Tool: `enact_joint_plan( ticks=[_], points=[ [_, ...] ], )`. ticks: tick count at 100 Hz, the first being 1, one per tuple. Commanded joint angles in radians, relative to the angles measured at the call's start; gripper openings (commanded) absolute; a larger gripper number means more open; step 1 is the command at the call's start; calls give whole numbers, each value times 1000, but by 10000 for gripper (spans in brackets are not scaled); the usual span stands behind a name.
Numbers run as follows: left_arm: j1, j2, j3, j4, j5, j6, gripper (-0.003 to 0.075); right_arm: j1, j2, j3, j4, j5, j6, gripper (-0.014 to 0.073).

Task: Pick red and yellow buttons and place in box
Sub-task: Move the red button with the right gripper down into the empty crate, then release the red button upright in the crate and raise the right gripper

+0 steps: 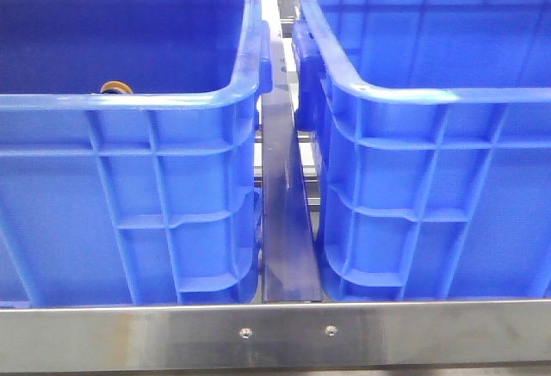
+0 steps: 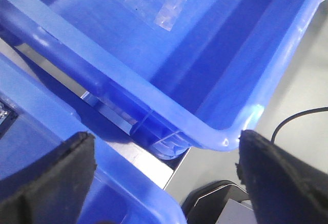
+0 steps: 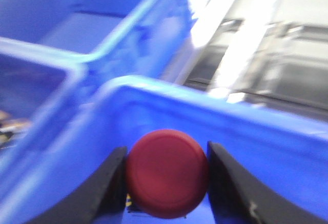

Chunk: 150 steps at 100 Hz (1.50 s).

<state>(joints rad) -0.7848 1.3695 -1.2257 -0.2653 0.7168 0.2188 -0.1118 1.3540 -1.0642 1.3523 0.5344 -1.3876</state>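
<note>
The right gripper (image 3: 166, 175) pinches the red button (image 3: 167, 172) by its domed cap above a blue crate (image 3: 266, 131), a light, rigid, likely slippery piece, while the left gripper (image 2: 166, 175) hangs spread.

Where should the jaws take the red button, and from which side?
On the domed cap's round edge, one jaw either side, as the right gripper has the red button now. Come from above: the blue crate has tall walls that look to block any sideways approach, and the cap's rounded rim seems the widest part to pinch.
</note>
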Motion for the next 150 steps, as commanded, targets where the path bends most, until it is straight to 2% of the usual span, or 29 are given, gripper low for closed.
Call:
enact_joint_plan(
  ticks=[1,26,83,118,125,140,150],
  points=[
    [-8,-33,-30,-19,-49,1,543,14,-4,-32,51,-58,-55,201],
    [-8,-33,-30,-19,-49,1,543,95,110,-32,54,-263,-121,201],
    [-8,-33,-30,-19,-49,1,543,110,363,-122,64,-344,-128,201],
    [-8,-33,-30,-19,-49,1,543,110,401,-122,64,-350,-128,209],
    [-8,-33,-30,-19,-49,1,543,110,401,-122,64,-349,-128,253],
    [-8,-33,-30,-19,-49,1,543,110,401,-122,64,-333,-128,472],
    [-8,-33,-30,-19,-49,1,543,110,396,-121,64,-333,-128,549]
  ],
)
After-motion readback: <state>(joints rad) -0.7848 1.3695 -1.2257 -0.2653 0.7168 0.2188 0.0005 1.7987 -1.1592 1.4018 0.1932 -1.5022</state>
